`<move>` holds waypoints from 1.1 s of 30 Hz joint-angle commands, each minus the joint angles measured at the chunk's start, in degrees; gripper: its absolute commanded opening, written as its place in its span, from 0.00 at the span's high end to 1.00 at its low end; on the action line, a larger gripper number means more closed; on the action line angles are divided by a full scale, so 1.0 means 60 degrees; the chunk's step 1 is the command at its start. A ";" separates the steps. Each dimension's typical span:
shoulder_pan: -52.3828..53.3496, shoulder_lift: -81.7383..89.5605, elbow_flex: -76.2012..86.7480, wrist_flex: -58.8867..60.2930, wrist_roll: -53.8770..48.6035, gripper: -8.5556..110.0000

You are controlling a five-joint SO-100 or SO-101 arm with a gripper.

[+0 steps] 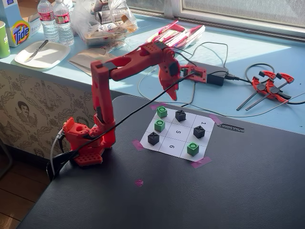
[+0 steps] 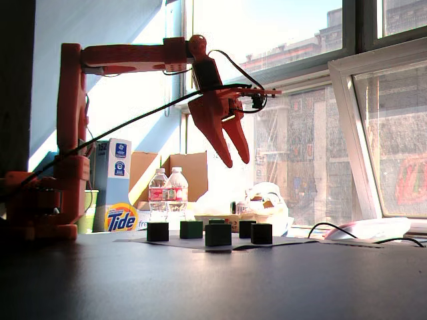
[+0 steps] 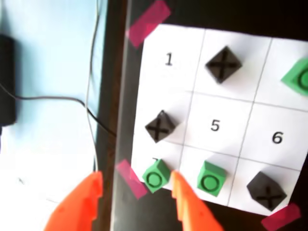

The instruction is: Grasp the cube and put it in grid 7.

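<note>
Already on grid 7 [image 3: 155,161], cube [image 3: 155,176] corner-on, recess up; tool [image 3: 136,192] spread, empty.

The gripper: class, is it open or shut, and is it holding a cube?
Open and empty. In the wrist view the gripper has its two orange fingers spread apart, above the grid, with a green cube seen below the gap.

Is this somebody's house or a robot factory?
Probably a home or hobby room: a blue and white Tide detergent box, plastic water bottles and a white plate clutter the window ledge behind the red arm's gripper.
</note>
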 commanded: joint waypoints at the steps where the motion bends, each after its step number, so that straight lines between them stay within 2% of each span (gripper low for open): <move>1: 0.1274 0.2432 -0.0542 -0.0103 0.0293 0.78; 4: 0.2783 0.3940 -0.0527 0.0117 0.1187 0.93; 8: 0.4629 0.5303 -0.0176 0.1157 0.2344 0.93; 12: 0.5845 0.6855 0.1729 0.1362 0.3237 0.93; 19: 0.6533 1.0386 0.6738 0.0220 0.4658 0.90; 22: 0.6738 1.1147 0.8203 0.0220 0.4702 0.90; 26: 0.6929 1.1924 1.0459 -0.0776 0.4790 0.93; 33: 0.7192 1.2876 1.2231 -0.1611 0.5054 0.93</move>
